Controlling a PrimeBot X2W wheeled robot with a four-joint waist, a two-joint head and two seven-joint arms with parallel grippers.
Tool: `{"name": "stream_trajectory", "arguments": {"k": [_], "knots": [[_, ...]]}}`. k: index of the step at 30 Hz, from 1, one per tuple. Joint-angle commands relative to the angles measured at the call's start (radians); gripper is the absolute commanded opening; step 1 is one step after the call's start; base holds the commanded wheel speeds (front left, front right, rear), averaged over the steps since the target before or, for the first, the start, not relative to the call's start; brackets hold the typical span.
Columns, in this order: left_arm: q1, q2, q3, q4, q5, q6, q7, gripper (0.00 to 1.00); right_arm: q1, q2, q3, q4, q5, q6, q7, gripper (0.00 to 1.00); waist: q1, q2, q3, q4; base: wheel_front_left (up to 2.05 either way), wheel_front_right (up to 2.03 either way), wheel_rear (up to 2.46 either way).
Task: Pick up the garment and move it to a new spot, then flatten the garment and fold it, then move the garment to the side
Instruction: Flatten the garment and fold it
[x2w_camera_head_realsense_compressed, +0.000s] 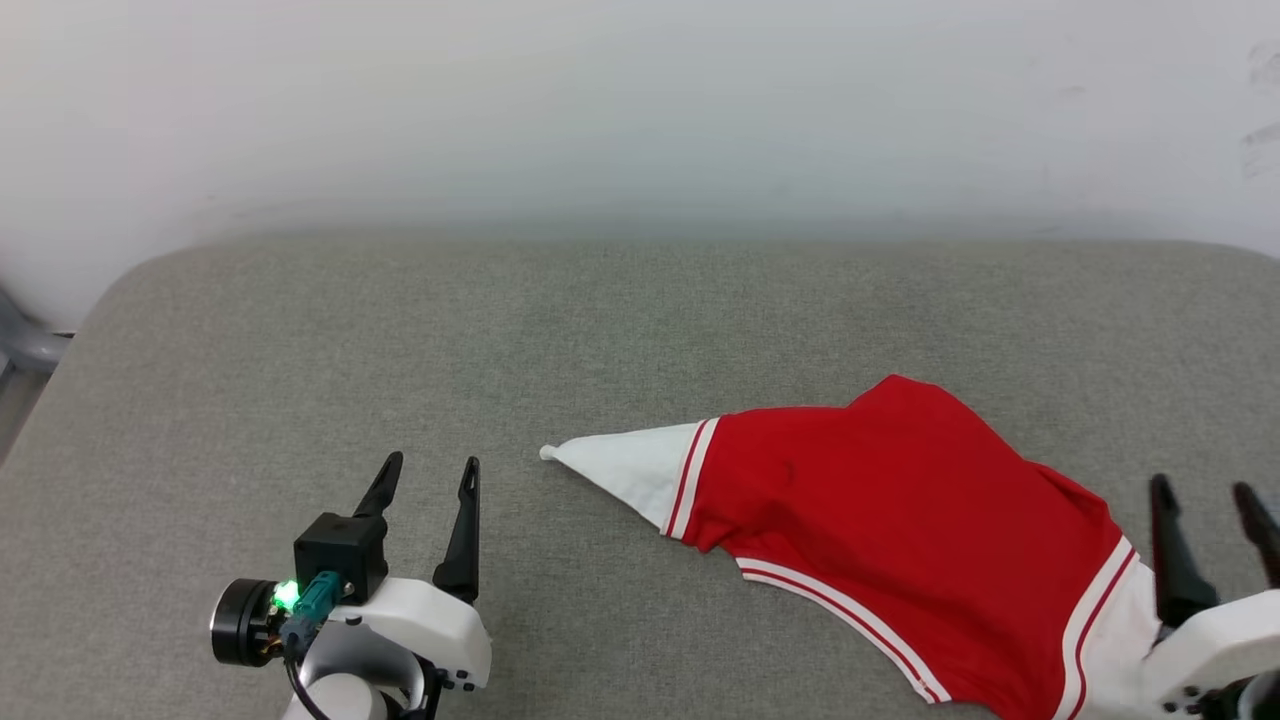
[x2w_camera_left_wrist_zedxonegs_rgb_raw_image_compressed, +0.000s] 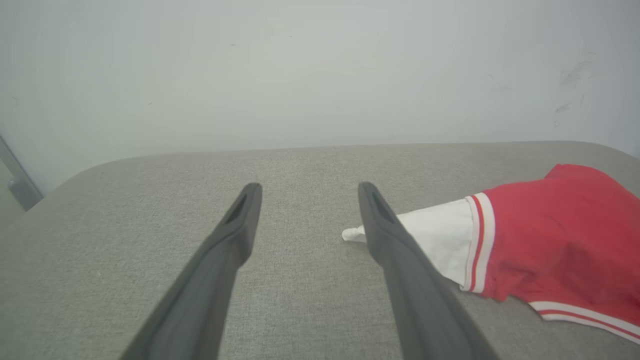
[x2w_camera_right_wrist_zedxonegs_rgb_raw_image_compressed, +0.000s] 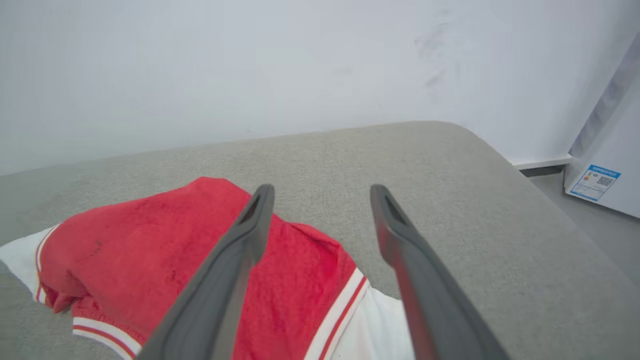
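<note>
Plainly, we see the red jersey shirt (x2w_camera_head_realsense_compressed: 900, 500) lying loosely bunched on the grey fabric-covered counter (x2w_camera_head_realsense_compressed: 400, 330), in the lower right of the head view. One white sleeve (x2w_camera_head_realsense_compressed: 630, 470) tapers to a point towards the middle of the frame, set off from the red body by red-and-white striped trim (x2w_camera_head_realsense_compressed: 692, 478). A second striped band crosses the shirt near the bottom right corner.

Our left pincer (x2w_camera_head_realsense_compressed: 432, 461) sits at the lower left with its two dark fingers spread apart and nothing between them, well above bare counter and well apart from the sleeve tip. A green light (x2w_camera_head_realsense_compressed: 287, 595) glows on its wrist.

Our right pincer (x2w_camera_head_realsense_compressed: 1201, 486) stands at the right edge, fingers likewise spread and holding nothing. In the right wrist view it hangs over the shirt's red and white cloth (x2w_camera_right_wrist_zedxonegs_rgb_raw_image_compressed: 300, 280); it does not touch the fabric.
</note>
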Motion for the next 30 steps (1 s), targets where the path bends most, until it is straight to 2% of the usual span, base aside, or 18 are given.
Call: {"name": "stream_trajectory", "arguments": {"k": [1,7,10,13,16,17,18,26,30], "knots": [[0.011,0.003,0.0,-0.005,-0.005,0.005,0.009,1.0,0.025,0.006,0.033,-0.022,-0.009,0.0,-0.023,1.0,0.0,0.0,-0.009,-0.007,0.0,0.0,0.0],[-0.042,0.021,-0.011,0.001,-0.013,-0.021,0.062,1.0,0.082,0.015,0.143,-0.09,-0.014,0.0,-0.068,1.0,0.0,0.0,-0.005,-0.032,0.0,0.0,0.0],[-0.091,0.028,-0.028,0.019,-0.02,-0.049,0.122,1.0,0.098,0.019,0.175,-0.112,-0.005,0.0,-0.072,1.0,0.0,0.0,0.008,-0.05,0.0,0.0,0.0],[-0.156,0.031,-0.053,0.047,-0.035,-0.089,0.218,1.0,0.107,0.021,0.199,-0.124,0.008,0.0,-0.066,1.0,0.0,0.0,0.027,-0.072,0.0,0.0,0.0],[-0.222,0.016,-0.061,0.1,-0.102,-0.143,0.349,1.0,0.09,0.021,0.213,-0.121,0.019,0.0,-0.065,1.0,0.0,0.0,0.052,-0.094,0.0,0.0,0.0],[-0.24,0.012,-0.065,0.121,-0.127,-0.159,0.399,1.0,0.084,0.021,0.214,-0.117,0.028,0.0,-0.066,1.0,0.0,0.0,0.058,-0.102,0.0,0.0,0.0],[-0.315,0.005,-0.073,0.169,-0.164,-0.189,0.507,1.0,0.071,0.021,0.216,-0.114,0.041,0.0,-0.067,1.0,0.0,0.0,0.085,-0.121,0.0,0.0,0.0],[-0.475,0.021,-0.116,0.331,-0.196,-0.248,0.736,1.0,0.025,0.021,0.232,-0.095,0.078,0.0,-0.081,1.0,0.0,0.0,0.169,-0.163,0.0,0.0,0.0],[-0.526,0.022,-0.149,0.416,-0.195,-0.266,0.806,1.0,0.001,0.021,0.242,-0.072,0.095,0.0,-0.098,1.0,0.0,0.0,0.199,-0.181,0.0,0.0,0.0]]}}
